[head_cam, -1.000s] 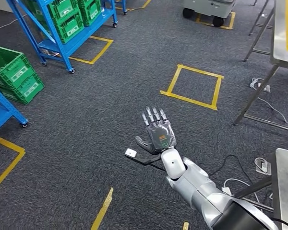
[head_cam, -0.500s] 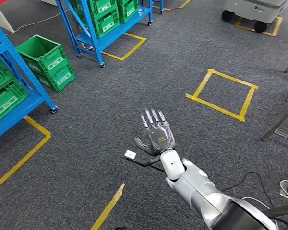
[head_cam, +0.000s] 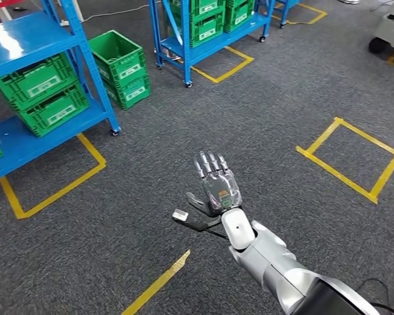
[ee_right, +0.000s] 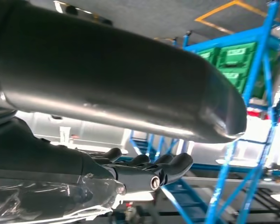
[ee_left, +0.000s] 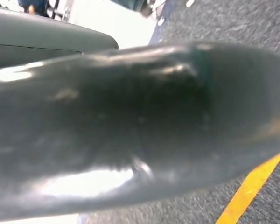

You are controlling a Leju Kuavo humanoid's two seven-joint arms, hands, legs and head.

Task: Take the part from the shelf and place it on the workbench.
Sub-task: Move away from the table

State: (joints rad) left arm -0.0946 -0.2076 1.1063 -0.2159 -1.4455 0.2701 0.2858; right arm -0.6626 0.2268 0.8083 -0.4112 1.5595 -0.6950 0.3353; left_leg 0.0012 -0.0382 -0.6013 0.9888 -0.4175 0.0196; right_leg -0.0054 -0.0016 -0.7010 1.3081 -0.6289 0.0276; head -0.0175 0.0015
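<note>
**While the shelf is out of reach, line up before you reach**

Since no part can be picked out from here, treat this as an approach step. The near blue steel shelf stands off to the robot's left, with slotted green plastic crates on its lower tiers. The part is presumably in one of them, but no view shows it, so you cannot tell its long axis or which way it points. Read that from above once a crate's inside is visible, and choose the grasp then.

Your silver right hand is held out over the grey carpet floor, well apart from any crate. Its fingers are spread and hold nothing. The left wrist view is a dark blur, so you cannot tell how the left hand's fingers lie.

Judging from the layout, stop squarely facing the shelf at the yellow floor tape in front of it. Carry the outstretched arm lower or closer in, so it does not catch an upright as you come near.
</note>
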